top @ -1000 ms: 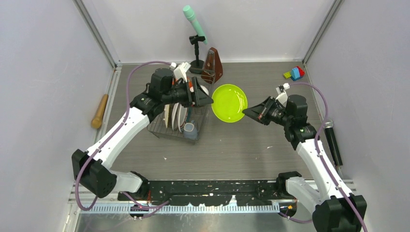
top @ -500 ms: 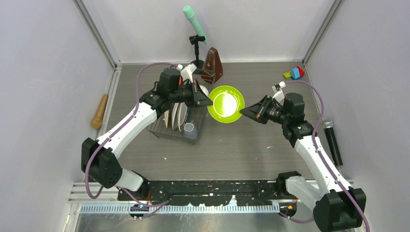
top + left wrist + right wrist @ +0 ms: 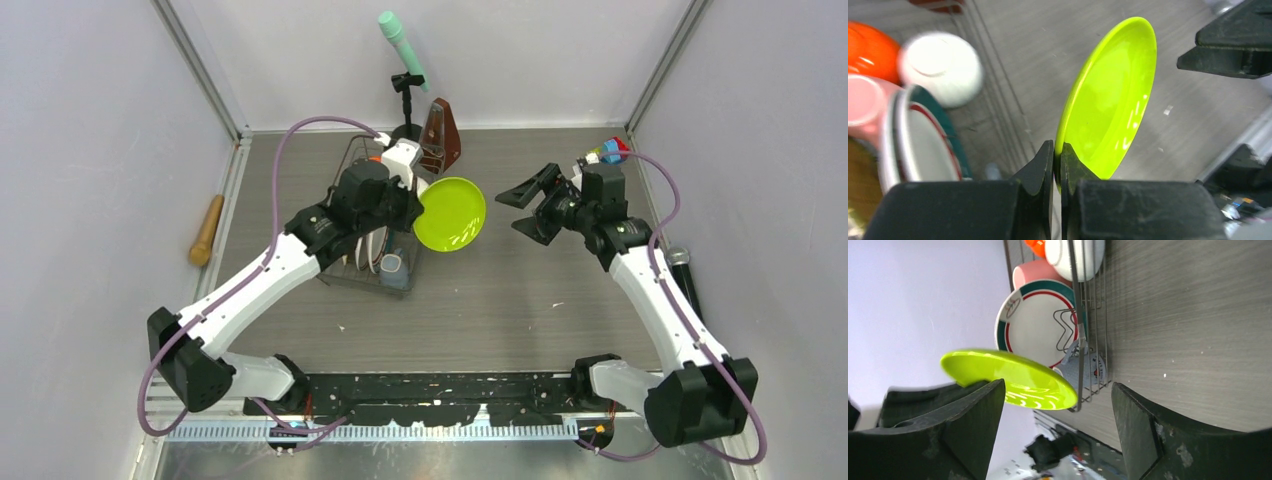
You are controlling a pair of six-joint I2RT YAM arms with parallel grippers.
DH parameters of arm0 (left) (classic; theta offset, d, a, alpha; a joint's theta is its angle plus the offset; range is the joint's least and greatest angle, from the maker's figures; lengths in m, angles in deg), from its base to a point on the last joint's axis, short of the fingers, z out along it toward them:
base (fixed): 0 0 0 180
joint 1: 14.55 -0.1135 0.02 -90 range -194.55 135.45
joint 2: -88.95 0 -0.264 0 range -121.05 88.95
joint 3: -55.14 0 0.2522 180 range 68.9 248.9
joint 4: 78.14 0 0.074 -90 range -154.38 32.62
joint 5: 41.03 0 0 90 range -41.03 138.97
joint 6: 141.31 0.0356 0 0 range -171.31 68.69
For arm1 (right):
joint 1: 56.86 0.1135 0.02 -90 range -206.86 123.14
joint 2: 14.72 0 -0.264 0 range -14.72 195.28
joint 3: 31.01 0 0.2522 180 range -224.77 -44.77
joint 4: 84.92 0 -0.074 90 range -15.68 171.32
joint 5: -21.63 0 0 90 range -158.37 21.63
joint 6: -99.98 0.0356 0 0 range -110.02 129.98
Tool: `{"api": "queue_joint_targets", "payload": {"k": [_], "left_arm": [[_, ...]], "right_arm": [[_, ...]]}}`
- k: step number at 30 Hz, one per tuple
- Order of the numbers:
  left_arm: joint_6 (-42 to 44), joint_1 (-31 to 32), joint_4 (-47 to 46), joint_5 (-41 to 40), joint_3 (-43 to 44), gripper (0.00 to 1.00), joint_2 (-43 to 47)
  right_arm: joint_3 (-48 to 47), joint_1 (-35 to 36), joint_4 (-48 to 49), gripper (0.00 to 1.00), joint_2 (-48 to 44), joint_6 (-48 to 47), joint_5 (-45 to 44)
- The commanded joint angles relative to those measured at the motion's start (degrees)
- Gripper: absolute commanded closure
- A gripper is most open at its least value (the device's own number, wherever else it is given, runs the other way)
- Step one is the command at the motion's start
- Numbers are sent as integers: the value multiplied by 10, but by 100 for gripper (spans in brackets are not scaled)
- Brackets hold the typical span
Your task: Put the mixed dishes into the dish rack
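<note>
You have a grey wood-grain desk boxed in by 3 pale walls. The rack sits toward the far left corner with dishes in it. Your left fingers pinch the rim of the lime plate, holding it tilted above the desk just beside the rack. Your right fingers are spread wide and empty, apart from the plate. A metronome stands at the far edge, and blocks lie in the far right corner.
</note>
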Motion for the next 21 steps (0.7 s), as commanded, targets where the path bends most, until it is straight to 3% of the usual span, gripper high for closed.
{"api": "queue_joint_targets", "payload": {"k": [1, 6, 11, 21], "left_arm": [[124, 43, -54, -159, -12, 100, 26], [175, 83, -103, -246, -35, 100, 21], [237, 122, -159, -294, -49, 100, 6], [316, 161, -254, -281, -88, 100, 4]], "right_arm": [[-73, 16, -68, 16, 42, 153, -62], [-139, 51, -133, 17, 66, 245, -78], [-130, 68, -60, 19, 84, 348, -34], [-150, 121, -2, 27, 149, 409, -26]]}}
